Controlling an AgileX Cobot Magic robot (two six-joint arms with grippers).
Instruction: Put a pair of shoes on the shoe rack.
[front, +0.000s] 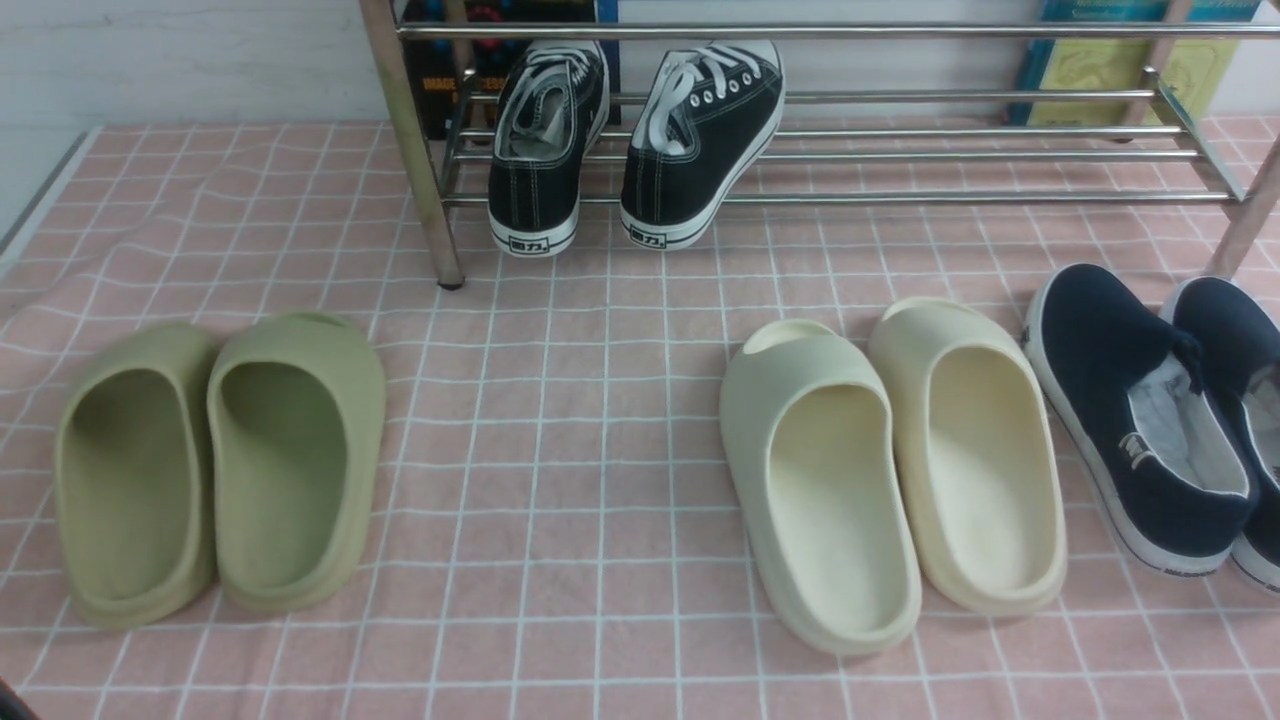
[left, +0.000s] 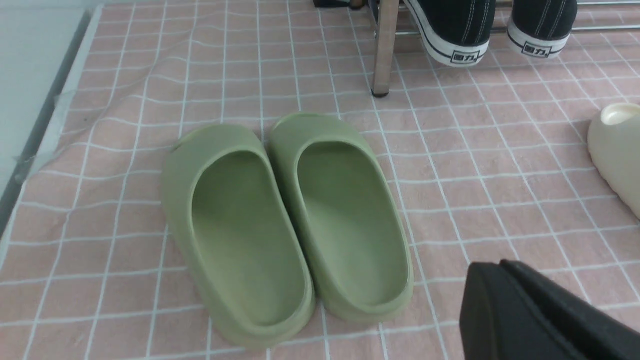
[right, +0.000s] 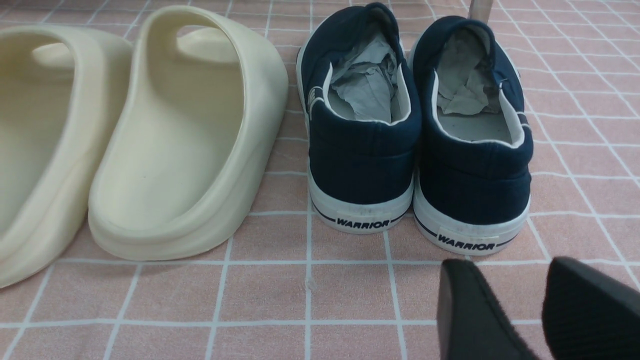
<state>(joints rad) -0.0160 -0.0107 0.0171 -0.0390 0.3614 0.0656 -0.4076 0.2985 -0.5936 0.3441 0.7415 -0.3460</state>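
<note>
Sneakers (front: 630, 140), the black pair, sit on the chrome shoe rack's (front: 900, 160) lower bars near the middle of the table's (front: 560, 420) far side, heels overhanging toward the robot, long axes running front to back. From the left wrist, their heels lie far beyond the left claw (left: 540, 315), which is shut, past olive slides (left: 285, 225). From the right wrist, the right claw (right: 535, 310) hangs parted and empty behind navy slip-ons (right: 415, 130); the left arm looks nearer.

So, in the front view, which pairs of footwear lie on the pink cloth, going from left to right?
olive slides → cream slides → navy slip-on shoes. The black sneakers are not on the cloth: they rest on the shoe rack behind, above the gap between the olive and cream pairs.
</note>
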